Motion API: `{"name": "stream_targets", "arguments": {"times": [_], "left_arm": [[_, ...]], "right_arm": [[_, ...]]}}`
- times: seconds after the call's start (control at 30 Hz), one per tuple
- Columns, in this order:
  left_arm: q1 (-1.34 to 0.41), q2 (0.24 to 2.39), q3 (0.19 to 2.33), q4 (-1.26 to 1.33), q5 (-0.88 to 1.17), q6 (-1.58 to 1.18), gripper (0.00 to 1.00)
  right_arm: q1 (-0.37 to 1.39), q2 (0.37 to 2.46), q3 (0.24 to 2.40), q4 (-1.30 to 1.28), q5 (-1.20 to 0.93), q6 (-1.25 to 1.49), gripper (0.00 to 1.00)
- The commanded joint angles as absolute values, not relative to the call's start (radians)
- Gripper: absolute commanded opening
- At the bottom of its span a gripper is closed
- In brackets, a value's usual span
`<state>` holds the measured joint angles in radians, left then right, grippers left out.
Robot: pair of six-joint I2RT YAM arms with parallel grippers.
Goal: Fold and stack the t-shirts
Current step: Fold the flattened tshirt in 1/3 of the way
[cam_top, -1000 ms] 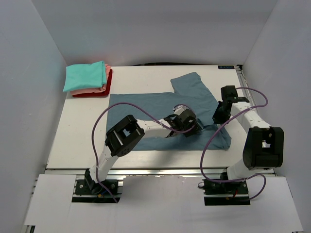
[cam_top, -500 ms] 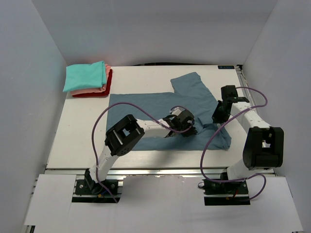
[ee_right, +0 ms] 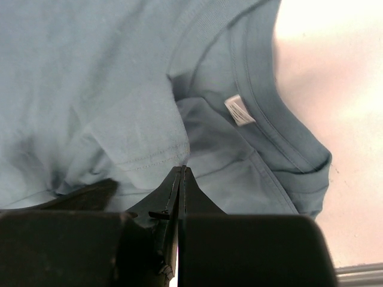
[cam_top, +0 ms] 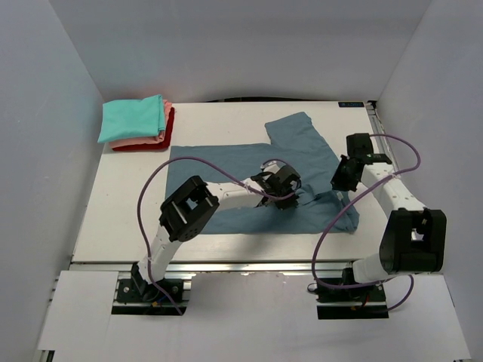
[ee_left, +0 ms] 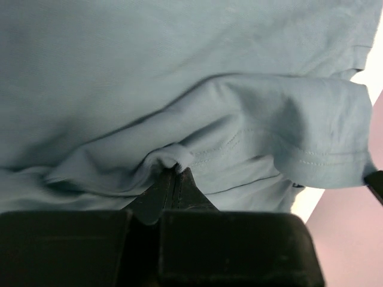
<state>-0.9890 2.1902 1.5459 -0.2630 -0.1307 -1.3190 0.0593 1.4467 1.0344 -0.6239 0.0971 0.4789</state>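
Left gripper [ee_left: 175, 174] is clamped on a small raised fold of the blue t-shirt [ee_left: 179, 72], prob. to pull that side over; right gripper [ee_right: 181, 173] is pinched shut, tips at a sleeve hem [ee_right: 149, 160] by the collar [ee_right: 263, 101], grip on cloth unclear. Shirt lies spread on the table [cam_top: 121, 219], unfolded; folded stack [cam_top: 136, 124] waits at far left corner.

The large cloth t-shirt [cam_top: 226, 162] is plain slate-blue, its neck tag [ee_right: 239, 110] white. Folded cloth tees: teal tee [cam_top: 132, 119], salmon-pink tee [cam_top: 136, 140], red tee [cam_top: 139, 148].
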Motion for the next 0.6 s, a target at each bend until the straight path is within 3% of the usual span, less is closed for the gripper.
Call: {"name": "stream_targets", "arguments": {"times": [0.0, 0.57], "left_arm": [[-0.973, 2.074, 1.506, -0.311, -0.129, -1.270, 0.00], [-0.963, 1.956, 1.397, -0.319, -0.086, -1.207, 0.00]], "right_arm": [[0.058, 1.425, 0.999, -0.627, 0.115, 0.471, 0.00], [0.049, 1.387, 0.896, -0.644, 0.212, 0.466, 0.00]]}}
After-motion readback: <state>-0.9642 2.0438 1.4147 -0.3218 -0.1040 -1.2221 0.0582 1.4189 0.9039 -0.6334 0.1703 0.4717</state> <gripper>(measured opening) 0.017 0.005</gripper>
